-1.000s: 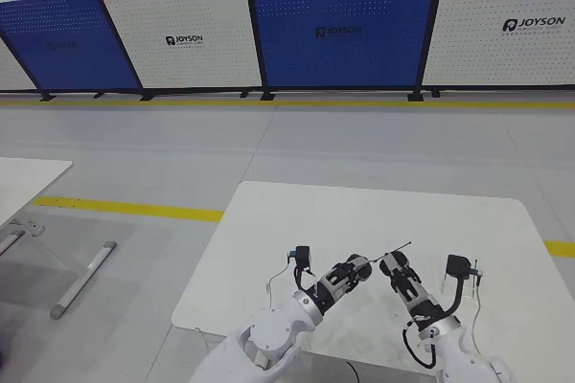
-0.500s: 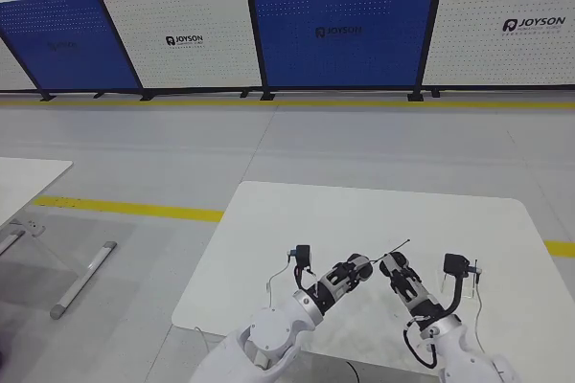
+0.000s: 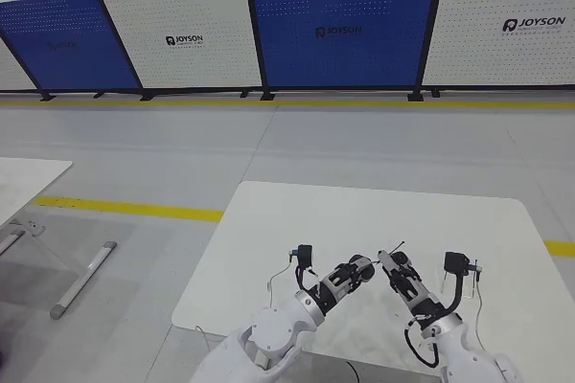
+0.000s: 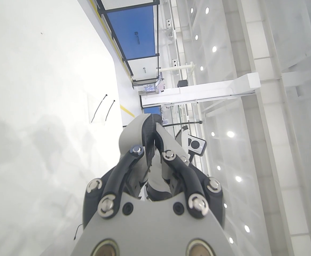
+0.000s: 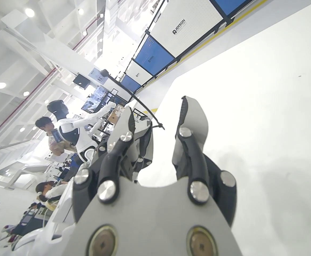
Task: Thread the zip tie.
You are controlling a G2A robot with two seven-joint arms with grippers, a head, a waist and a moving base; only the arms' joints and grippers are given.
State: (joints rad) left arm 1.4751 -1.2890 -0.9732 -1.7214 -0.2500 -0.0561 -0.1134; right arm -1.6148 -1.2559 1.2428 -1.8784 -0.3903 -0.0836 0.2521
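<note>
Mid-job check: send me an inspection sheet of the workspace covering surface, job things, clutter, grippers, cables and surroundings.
Surface: white table.
Job's things: one zip tie raised off the table, arcing up between the two arms; two spare zip ties lying side by side on the table.
Clutter: one small dark speck.
Grippers: left gripper jaws shut, apparently on the zip tie; right gripper jaws open, the tie's end in line with the gap.
Cables: thin leads at the wrist cameras.
Surroundings: blue and white panels, yellow floor line, second table.
</note>
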